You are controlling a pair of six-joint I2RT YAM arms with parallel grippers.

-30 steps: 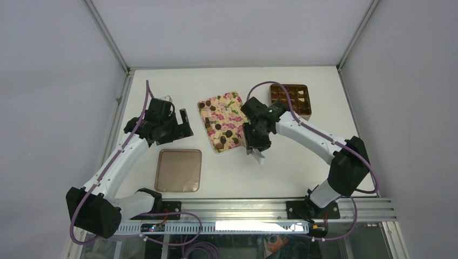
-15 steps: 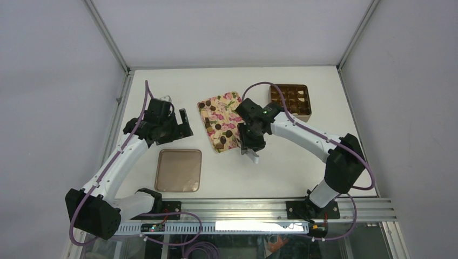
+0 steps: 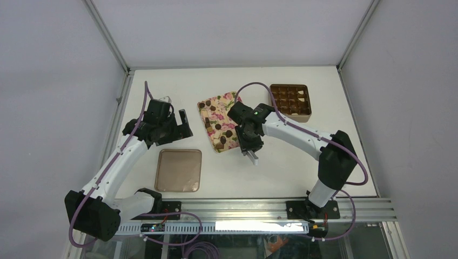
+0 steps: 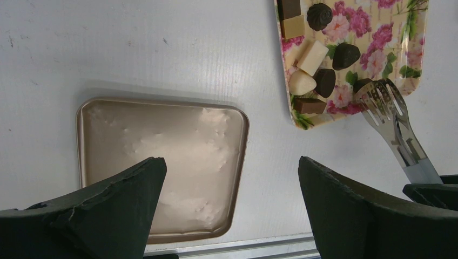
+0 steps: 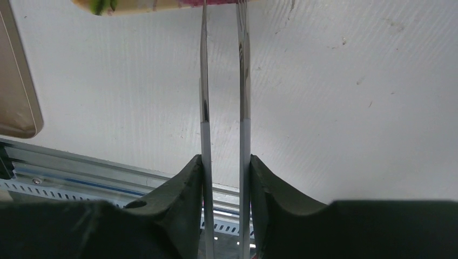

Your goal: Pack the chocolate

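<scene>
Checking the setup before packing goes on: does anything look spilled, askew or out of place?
Nothing is spilled: the chocolate lies on the floral tray, none loose on the table. Only that tray stands out, askew to the table's edges, while the box and lid lie square.

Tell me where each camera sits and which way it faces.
Top: above and behind the bases, facing down on the table, tray, box, lid; left gripper and right gripper show.
Left wrist: above the lid, facing down; its open fingers show.
Right wrist: behind the tongs, facing along them toward the tray; its fingers grip them.
Wrist views share tongs, tray edge, lid.
</scene>
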